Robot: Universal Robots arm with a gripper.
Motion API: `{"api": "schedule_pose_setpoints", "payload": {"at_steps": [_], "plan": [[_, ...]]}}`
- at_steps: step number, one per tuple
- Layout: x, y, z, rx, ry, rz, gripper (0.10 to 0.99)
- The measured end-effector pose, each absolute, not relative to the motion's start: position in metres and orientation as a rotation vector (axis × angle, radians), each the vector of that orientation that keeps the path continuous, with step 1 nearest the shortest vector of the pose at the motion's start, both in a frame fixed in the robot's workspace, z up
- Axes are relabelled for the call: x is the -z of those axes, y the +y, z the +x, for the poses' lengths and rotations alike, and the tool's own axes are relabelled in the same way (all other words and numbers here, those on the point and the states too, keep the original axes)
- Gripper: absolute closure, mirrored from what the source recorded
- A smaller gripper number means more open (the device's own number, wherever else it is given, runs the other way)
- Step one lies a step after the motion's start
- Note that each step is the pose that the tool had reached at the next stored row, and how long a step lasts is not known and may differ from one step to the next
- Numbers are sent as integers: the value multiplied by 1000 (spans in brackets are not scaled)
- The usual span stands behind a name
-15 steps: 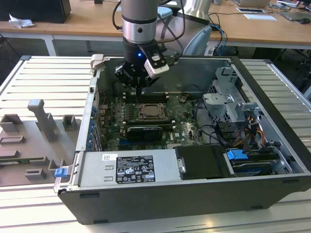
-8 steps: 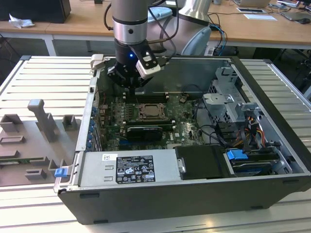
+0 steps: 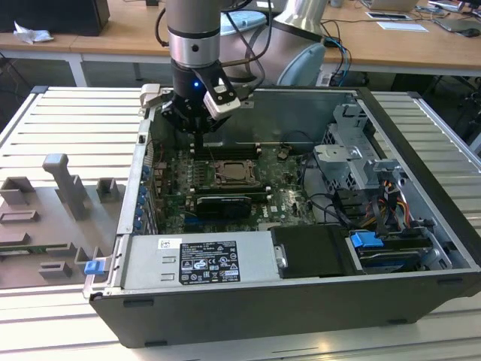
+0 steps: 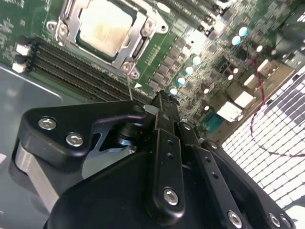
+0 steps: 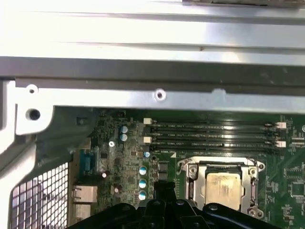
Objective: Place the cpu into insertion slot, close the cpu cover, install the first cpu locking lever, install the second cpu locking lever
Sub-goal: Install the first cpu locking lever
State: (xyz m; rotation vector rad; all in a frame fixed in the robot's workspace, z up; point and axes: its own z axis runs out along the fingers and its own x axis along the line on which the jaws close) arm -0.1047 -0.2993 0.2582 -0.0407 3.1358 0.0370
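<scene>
Gripper [image 3: 197, 129] hovers inside open PC case [image 3: 248, 312], above memory slots [image 5: 214, 136], just beside CPU socket; fingers look pressed together, holding nothing

One cpu [image 4: 103, 25] sits in insertion slot [image 5: 222, 183]; one cpu cover [image 4: 138, 36] lies flat around chip

Judged step: locking lever. You keep fingertips low, press lever sideways under its hook, avoid capacitors [image 5: 142, 182]

Count: one chip, one cover, two banks of memory slots
</scene>
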Motion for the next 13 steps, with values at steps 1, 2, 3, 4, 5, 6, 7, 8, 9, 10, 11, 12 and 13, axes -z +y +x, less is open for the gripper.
{"api": "schedule_pose_setpoints", "payload": {"at_steps": [1,2,3,4,5,6,7,8,9,10,11,12,13], "plan": [[-258,-297,-105,-37,3136,-41,980],[-258,-296,-105,-37,3136,-42,980],[-258,-294,-105,-37,3136,-43,980],[-258,-292,-105,-37,3136,-44,980],[-258,-291,-105,-37,3136,-44,980],[-258,-291,-104,-37,3136,-45,980],[-258,-290,-103,-37,3136,-45,980],[-258,-290,-101,-37,3136,-46,980],[-258,-289,-100,-37,3136,-46,980],[-258,-289,-97,-37,3136,-46,980],[-257,-289,-95,-37,3136,-46,980],[-257,-289,-93,-37,3136,-46,980],[-257,-289,-91,-37,3136,-46,980]]}}
